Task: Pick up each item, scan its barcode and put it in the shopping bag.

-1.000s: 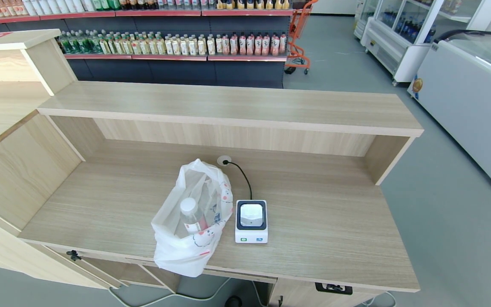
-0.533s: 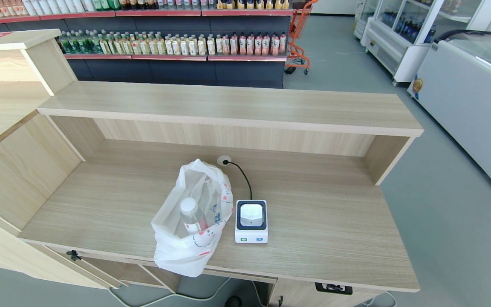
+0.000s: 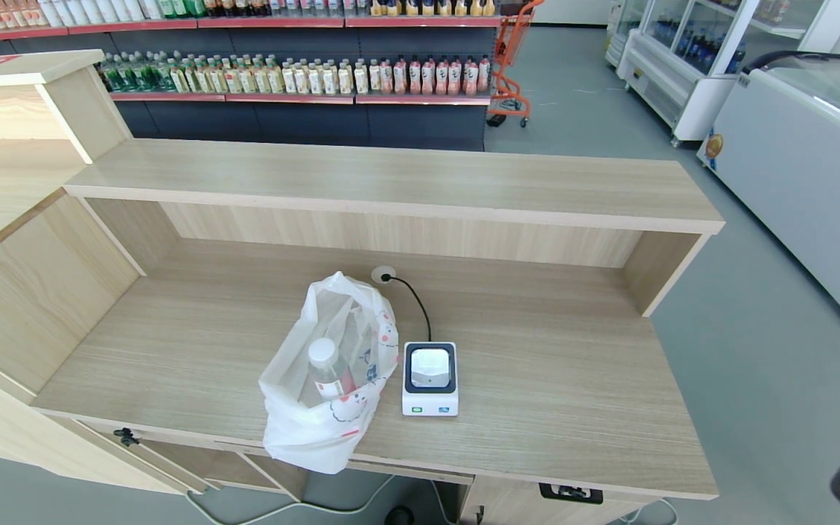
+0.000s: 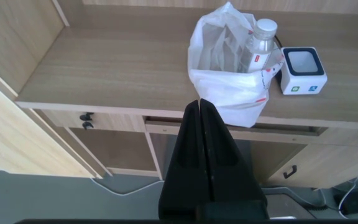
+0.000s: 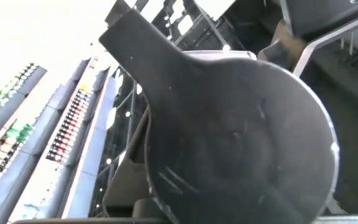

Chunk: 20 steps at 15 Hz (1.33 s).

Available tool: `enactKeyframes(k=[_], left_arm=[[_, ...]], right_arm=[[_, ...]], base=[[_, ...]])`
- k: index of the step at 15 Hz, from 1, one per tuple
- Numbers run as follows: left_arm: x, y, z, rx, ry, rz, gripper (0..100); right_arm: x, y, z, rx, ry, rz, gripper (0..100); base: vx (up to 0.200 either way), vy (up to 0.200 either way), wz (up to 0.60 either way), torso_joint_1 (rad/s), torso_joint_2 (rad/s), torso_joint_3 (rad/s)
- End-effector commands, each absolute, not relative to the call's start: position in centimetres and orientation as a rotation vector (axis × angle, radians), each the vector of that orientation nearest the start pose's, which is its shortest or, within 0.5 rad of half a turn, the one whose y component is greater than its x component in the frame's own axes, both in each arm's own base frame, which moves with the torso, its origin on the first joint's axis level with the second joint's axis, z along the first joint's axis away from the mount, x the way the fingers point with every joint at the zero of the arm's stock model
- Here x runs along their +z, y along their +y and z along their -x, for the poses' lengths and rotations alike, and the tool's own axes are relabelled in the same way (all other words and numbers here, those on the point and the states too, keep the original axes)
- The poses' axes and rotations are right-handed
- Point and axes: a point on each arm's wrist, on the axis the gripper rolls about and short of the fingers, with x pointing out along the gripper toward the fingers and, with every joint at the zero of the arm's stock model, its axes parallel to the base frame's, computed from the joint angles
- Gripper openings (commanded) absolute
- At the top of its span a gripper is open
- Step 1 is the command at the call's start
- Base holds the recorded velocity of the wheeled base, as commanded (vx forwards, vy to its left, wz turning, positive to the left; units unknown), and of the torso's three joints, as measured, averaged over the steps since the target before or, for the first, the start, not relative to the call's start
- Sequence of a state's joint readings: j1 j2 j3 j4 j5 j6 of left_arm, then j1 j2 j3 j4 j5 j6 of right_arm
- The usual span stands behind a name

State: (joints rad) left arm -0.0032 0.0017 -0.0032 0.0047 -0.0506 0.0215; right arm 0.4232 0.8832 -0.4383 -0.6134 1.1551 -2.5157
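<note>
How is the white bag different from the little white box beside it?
The white plastic shopping bag is soft and crumpled; the small white square barcode scanner is a hard box. The bag is bigger and droops over the front edge of the wooden counter; the scanner sits fully on it. The bag holds a clear bottle; the scanner has a black cable. Both are white, side by side.
</note>
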Motion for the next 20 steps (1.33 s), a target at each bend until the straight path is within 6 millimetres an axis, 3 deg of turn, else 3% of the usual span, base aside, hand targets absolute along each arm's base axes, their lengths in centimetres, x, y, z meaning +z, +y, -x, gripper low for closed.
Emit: enactKeyframes(k=[1,15,16,17,18,19,20], left_arm=[[7.6,-0.1,2.3,-0.054,0.002,-0.021,0],[7.6,-0.1,2.3,-0.054,0.002,-0.021,0],[7.6,-0.1,2.3,-0.054,0.002,-0.021,0],[7.6,-0.1,2.3,-0.054,0.002,-0.021,0],[7.6,-0.1,2.3,-0.054,0.002,-0.021,0],[7.6,-0.1,2.3,-0.054,0.002,-0.021,0],[7.6,-0.1,2.3,-0.054,0.002,-0.021,0]], right_arm=[[23.9,5.5,-7.3,-0.517,2.495,-2.428,0],[23.5,5.2,-7.3,-0.611,2.453,-2.497,0],[23.6,5.1,-7.7,-0.678,2.423,-2.574,0],[23.6,4.8,-8.3,-0.786,2.337,-2.762,0],[23.5,4.5,-8.9,-0.890,2.200,-3.015,0],[23.1,4.1,-9.3,-1.107,2.035,-3.323,0],[22.4,3.7,-9.4,-1.392,1.758,-3.692,0]], base=[[0.000,0.000,0.00,0.000,0.00,0.000],[0.000,0.000,0.00,0.000,0.00,0.000],[0.000,0.000,0.00,0.000,0.00,0.000],[0.000,0.000,0.00,0.000,0.00,0.000],[0.000,0.000,0.00,0.000,0.00,0.000],[0.000,0.000,0.00,0.000,0.00,0.000],[0.000,0.000,0.00,0.000,0.00,0.000]])
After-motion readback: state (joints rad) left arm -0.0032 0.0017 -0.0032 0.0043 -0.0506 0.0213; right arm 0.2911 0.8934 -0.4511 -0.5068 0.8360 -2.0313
